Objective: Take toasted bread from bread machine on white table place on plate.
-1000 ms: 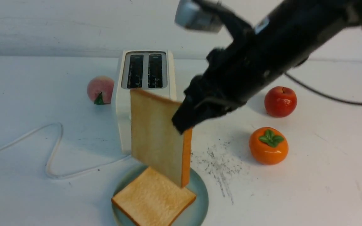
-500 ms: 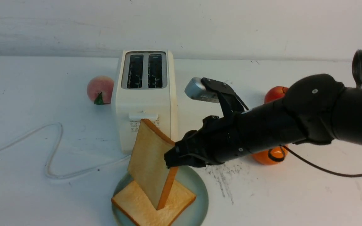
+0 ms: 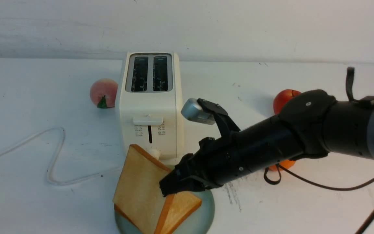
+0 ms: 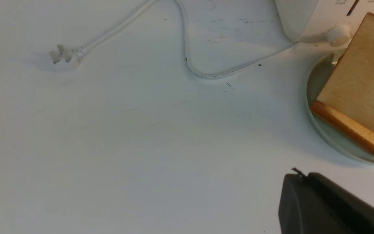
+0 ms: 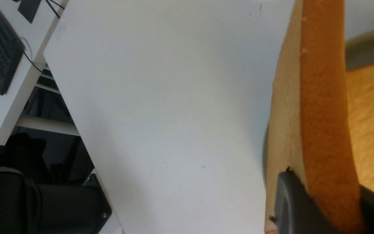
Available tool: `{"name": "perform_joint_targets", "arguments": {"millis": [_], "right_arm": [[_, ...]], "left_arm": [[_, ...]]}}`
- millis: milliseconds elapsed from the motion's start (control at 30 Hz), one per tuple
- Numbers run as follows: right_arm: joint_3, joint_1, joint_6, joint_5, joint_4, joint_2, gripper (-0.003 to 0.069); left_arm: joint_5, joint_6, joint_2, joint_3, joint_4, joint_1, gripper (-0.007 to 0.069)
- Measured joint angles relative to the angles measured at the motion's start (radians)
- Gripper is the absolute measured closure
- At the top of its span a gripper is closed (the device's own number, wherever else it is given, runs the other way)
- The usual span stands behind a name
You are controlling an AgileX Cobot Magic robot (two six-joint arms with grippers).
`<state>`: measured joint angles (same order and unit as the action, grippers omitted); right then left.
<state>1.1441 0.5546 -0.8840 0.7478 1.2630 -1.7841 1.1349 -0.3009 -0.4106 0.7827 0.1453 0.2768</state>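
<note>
Shows the held slice (image 3: pixel 138 191) of toasted bread lower and tipped further over than half a second ago, its bottom edge down over the left side of the plate (image 3: pixel 206 211) at bottom centre, covering most of the flat slice (image 3: pixel 182 208) beneath. Shows the round knob, covered before, in view on the bread machine (image 3: pixel 149 107) at upper centre, both slots empty. Sets everything on a white table (image 3: pixel 28 201): white cord (image 3: pixel 55 152) looping at left, grey scratch marks (image 3: pixel 234 195) right of the plate, peach (image 3: pixel 103 92) left of the toaster, red apple (image 3: pixel 282 97) at right, orange fruit (image 3: pixel 279 166) mostly hidden behind the arm, plain white wall across the top. Brings the black right arm in from the right edge, sloping down-left, right gripper (image 3: pixel 169 188) clamped on the held slice's crust edge. Leaves the left gripper (image 4: pixel 307 195) a dark corner at lower right of its own view, closed, near the plate.
</note>
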Motion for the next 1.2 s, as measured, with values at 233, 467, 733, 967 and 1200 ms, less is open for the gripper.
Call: {"name": "perform_joint_targets", "arguments": {"millis": [233, 467, 733, 967, 1200], "right_arm": [[0.0, -0.001, 0.0, -0.016, 0.005, -0.043, 0.0525], [0.0, -0.001, 0.012, -0.018, -0.033, -0.043, 0.0269], [0.0, -0.073, 0.147, 0.033, -0.211, -0.035, 0.0083], [0.0, -0.188, 0.248, 0.063, -0.362, 0.07, 0.0116], [0.0, -0.301, 0.34, 0.108, -0.458, 0.319, 0.0315]], "left_arm": [[0.004, 0.0, 0.0, 0.0, -0.001, 0.0, 0.0638], [0.012, 0.0, 0.0, 0.0, -0.001, 0.0, 0.0638], [0.012, 0.0, 0.0, 0.0, -0.001, 0.0, 0.0638], [0.009, 0.0, 0.0, 0.0, -0.001, 0.0, 0.0638], [-0.016, 0.0, 0.0, 0.0, -0.001, 0.0, 0.0638]]}}
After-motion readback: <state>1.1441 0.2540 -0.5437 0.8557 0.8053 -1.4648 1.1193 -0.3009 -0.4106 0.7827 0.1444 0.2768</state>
